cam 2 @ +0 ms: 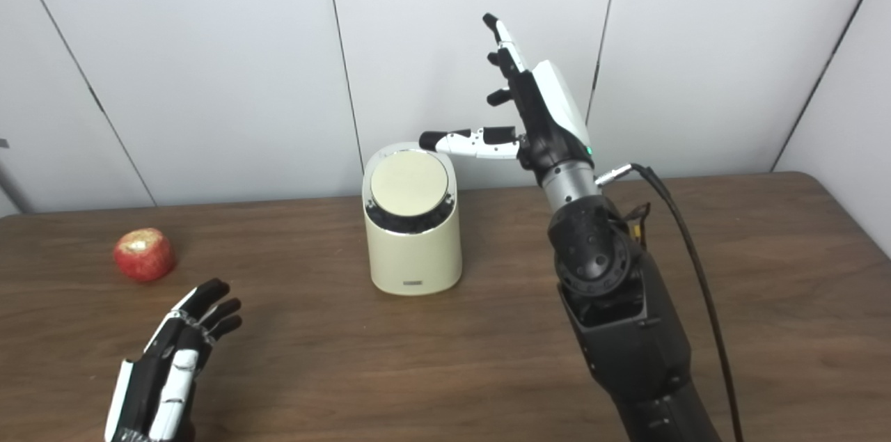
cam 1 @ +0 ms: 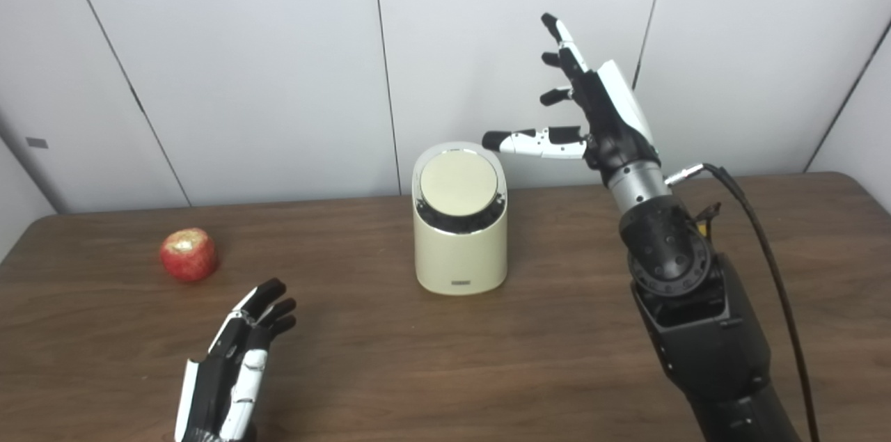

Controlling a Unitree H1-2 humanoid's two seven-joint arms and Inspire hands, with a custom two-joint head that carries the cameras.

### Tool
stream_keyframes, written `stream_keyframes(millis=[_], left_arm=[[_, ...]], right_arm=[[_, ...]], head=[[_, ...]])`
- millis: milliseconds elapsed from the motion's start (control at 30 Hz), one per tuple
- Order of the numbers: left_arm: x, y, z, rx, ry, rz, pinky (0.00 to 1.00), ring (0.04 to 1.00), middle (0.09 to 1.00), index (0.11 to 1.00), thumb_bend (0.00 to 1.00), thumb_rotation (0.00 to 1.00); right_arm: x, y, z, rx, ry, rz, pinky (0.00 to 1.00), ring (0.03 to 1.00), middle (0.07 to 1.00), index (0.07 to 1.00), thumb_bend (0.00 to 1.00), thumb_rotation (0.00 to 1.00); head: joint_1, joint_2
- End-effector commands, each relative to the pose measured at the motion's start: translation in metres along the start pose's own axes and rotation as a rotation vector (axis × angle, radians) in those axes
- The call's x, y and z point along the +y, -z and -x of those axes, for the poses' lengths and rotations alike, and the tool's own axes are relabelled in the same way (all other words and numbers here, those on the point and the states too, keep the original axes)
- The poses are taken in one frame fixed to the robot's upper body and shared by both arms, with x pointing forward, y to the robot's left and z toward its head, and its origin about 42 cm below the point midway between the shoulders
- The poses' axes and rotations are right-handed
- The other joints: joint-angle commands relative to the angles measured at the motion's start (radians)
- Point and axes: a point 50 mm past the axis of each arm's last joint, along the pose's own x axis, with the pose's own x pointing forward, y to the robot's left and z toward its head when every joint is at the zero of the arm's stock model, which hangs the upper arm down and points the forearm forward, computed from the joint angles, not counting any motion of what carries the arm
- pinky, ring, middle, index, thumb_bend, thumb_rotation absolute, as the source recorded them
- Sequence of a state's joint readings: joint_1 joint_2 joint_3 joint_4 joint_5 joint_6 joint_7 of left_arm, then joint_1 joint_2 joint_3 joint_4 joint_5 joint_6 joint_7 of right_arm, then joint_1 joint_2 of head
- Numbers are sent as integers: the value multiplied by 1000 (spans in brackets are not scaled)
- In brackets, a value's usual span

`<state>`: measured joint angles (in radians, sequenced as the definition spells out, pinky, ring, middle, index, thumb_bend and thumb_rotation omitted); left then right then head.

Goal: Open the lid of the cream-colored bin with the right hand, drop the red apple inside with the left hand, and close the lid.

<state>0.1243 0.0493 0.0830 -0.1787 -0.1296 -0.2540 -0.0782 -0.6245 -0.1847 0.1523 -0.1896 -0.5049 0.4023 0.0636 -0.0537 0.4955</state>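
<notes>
Bin: cream-coloured cylindrical plastic bin (cam 1: 460,233) stood upright mid-table, long axis vertical, round lid (cam 1: 459,184) shut, tilted toward the camera.
Apple: red apple (cam 1: 188,255) set far left on the brown wooden table (cam 1: 445,358).
Right hand (cam 1: 602,115): raised beside the bin, fingers (cam 1: 561,35) spread, nothing held.
Left hand (cam 1: 233,365): low near the apple, fingers released.

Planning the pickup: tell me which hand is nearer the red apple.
Left. The left hand lies low, just in front-right of the apple; the right hand is raised beside the bin.

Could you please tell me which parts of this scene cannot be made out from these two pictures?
- Inside of the bin: hidden by its closed lid, both views.
- Small label at the bin's base: too small to read.
- Left hand: wrist and arm cut off by the bottom edge.
- Apple: far side and underside hidden by the apple itself.
</notes>
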Motion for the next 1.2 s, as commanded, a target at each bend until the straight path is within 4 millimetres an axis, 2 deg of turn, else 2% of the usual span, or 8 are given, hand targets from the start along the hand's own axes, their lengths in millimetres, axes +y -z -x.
stream_keyframes(millis=[0,233,333,533,733,1167], left_arm=[[0,-8,-6,-63,14,-1,808,822,871,848,494,688],[-2,-8,-6,-70,15,1,797,817,866,844,476,682],[-3,-8,-6,-71,11,2,794,812,863,842,477,686],[-4,-9,-6,-74,9,11,800,818,867,847,474,684],[-4,-10,-4,-69,10,6,804,825,871,848,460,690],[-4,-9,-4,-71,10,6,804,824,865,837,490,684]], right_arm=[[-11,-16,-17,-49,39,60,745,926,996,1000,916,330],[6,-12,-25,-29,0,182,811,963,1000,1000,964,320],[12,-10,-25,-27,-16,200,826,965,1000,1000,972,306],[23,3,-26,-14,-41,229,934,996,1000,1000,980,324],[33,12,-25,15,-59,255,970,1000,1000,1000,983,320],[44,14,-25,49,-76,332,935,999,1000,1000,992,360]], head=[[0,-1],[4,-2],[6,-2],[7,-2],[9,3],[13,8]])
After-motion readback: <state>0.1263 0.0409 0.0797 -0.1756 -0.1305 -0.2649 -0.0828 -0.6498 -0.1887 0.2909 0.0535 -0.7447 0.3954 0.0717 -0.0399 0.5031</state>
